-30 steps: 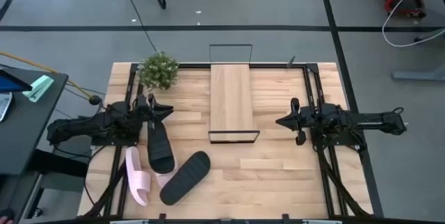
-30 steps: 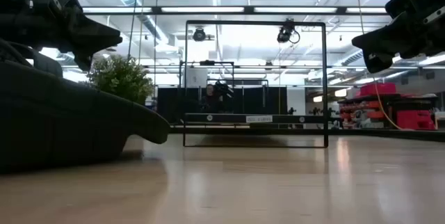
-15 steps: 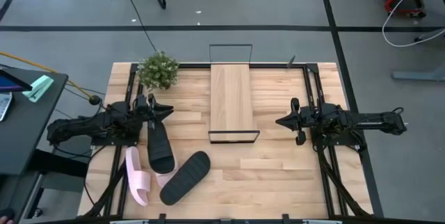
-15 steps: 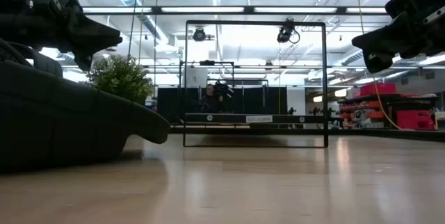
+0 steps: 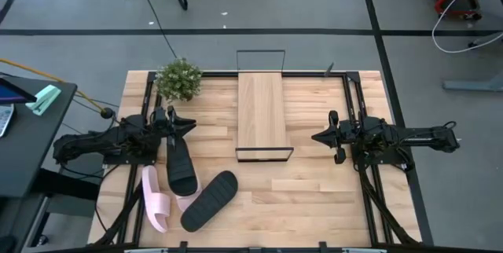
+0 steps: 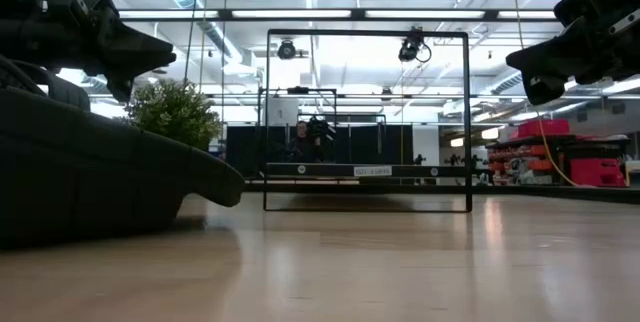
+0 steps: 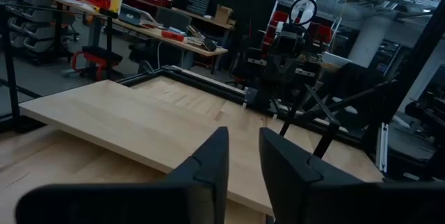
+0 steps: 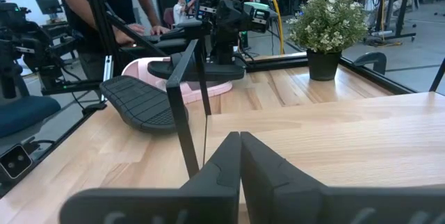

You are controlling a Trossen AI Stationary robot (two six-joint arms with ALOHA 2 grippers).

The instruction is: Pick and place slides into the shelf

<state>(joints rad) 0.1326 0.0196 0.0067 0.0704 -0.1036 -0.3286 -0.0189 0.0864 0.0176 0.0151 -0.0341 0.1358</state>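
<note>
**Task items.** Four slides lie in the lower left of the high view.
- One black slide (image 5: 180, 165) has its long axis running up-and-down the frame, slightly slanted. Its upper end sits right under the left arm's wrist.
- A second black slide (image 5: 211, 199) lies diagonally, below and right of the first.
- A pink slide (image 5: 155, 199) lies to their left.
- Another pink slide (image 5: 184, 203) shows only partly between the two black ones.

The shelf (image 5: 262, 111) stands at upper centre with its board running up-and-down the frame. No slide is on it.

**Key relation.** The slides all lie below the left gripper (image 5: 189, 122) in the frame. The upright black slide is nearest, just beside and below the gripper. The shelf is to the right of that gripper, with clear tabletop between. The left arm is plainly the nearer one; the right gripper (image 5: 317, 137) is well apart from the slides, on the far side of the shelf.

**Left arm.** It reaches in level from the left edge and points right, toward the shelf. In the wrist view its fingers (image 7: 211, 160) stand a narrow gap apart with nothing between them.

**Right arm.** It is extended level from the right edge and points left, waiting. Its fingers are pressed together and hold nothing.

**Judgement.** The next move calls for the left gripper to turn down toward the nearest black slide.
</note>
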